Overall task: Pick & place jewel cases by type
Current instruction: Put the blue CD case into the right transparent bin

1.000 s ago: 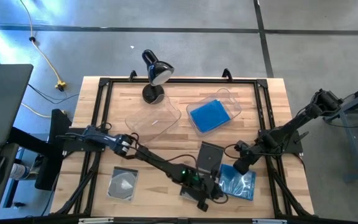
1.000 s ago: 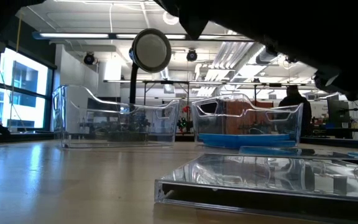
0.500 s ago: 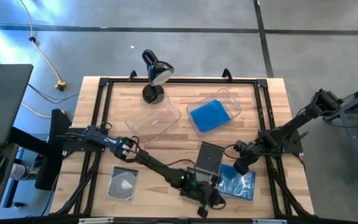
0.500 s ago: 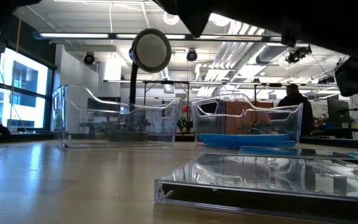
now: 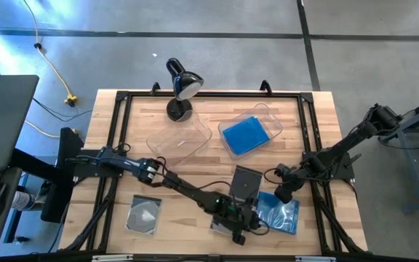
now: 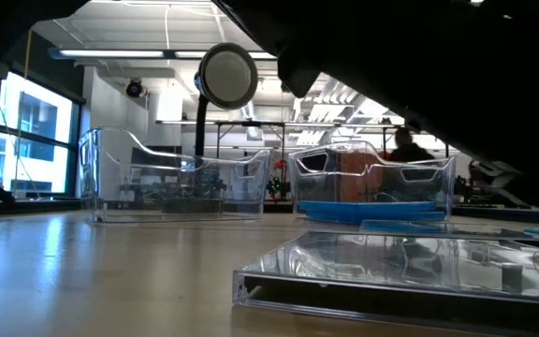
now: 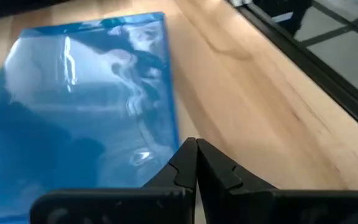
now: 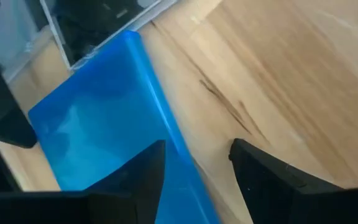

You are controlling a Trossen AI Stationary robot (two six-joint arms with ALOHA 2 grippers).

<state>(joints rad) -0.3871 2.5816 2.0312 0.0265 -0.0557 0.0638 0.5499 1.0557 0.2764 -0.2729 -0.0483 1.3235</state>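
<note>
Blue jewel cases lie flat on the table near its front right. My left gripper is shut, its tips low at the edge of the top blue case. My right gripper is open above the same stack; one finger is over the blue case and the other over bare wood. A dark case lies just behind the stack. A grey case showing a disc lies at the front left. Another clear case lies by my left arm. My left gripper's shut fingertips slant down at the blue case's side edge, near one corner. I cannot tell whether they touch it. The case lies flat on the table.
Two clear bins stand at the back: an empty one and one holding blue cases. A black desk lamp stands at the far edge. A black frame runs around the tabletop. Bare wood lies between the bins and the cases.
My left arm has sunk toward the table at the blue cases, and its dark shape now fills more of the low view. The cases lie where they were.
</note>
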